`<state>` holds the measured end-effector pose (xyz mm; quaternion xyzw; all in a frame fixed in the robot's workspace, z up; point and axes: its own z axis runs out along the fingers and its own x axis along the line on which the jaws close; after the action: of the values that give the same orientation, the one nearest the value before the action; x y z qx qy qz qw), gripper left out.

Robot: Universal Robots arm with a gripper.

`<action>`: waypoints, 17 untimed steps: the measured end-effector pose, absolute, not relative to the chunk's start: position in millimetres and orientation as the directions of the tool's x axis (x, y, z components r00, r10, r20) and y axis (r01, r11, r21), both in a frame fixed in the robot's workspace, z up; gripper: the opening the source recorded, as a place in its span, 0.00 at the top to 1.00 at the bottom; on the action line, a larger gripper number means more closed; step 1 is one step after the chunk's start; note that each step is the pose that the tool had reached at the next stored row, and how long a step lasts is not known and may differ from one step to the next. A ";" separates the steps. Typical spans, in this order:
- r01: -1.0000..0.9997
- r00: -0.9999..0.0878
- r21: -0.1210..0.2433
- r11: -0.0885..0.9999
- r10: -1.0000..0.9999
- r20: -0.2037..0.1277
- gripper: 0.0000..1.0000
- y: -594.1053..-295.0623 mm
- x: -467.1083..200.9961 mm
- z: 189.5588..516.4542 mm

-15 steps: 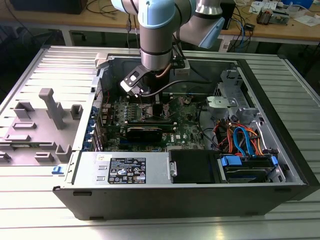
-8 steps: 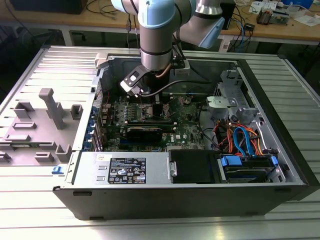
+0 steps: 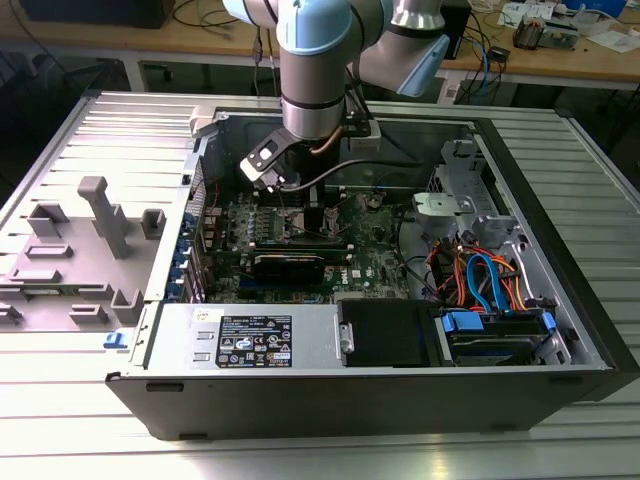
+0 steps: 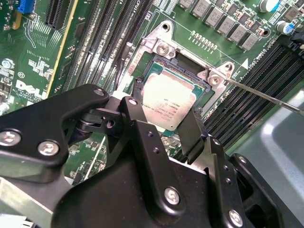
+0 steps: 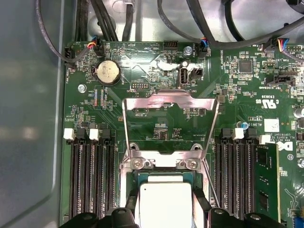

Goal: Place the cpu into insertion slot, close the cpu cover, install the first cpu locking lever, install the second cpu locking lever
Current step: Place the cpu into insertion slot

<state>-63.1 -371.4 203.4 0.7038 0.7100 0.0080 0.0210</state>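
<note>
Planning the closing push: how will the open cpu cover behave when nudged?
The cpu cover looks like thin sheet metal, so probably light and slightly springy. It is attached at one end beside the cpu, so it should swing, not slide.

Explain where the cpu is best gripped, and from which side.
Probably by two opposite edges, from straight above. The cpu is a thin flat square lying level at the slot, so only its edges offer purchase, and the open cover leaves the top free. The hand grips it this way.
</note>
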 end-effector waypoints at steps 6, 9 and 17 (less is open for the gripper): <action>0.999 -0.008 0.037 0.009 1.000 -0.019 0.47 -371.7 -61.6 203.7; 0.999 -0.009 0.037 0.010 1.000 -0.018 0.47 -372.2 -62.5 203.7; 0.999 -0.007 0.037 0.008 1.000 -0.018 0.47 -372.1 -63.8 202.8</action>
<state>-63.8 -372.1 202.8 0.7042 0.7097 0.0069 0.0196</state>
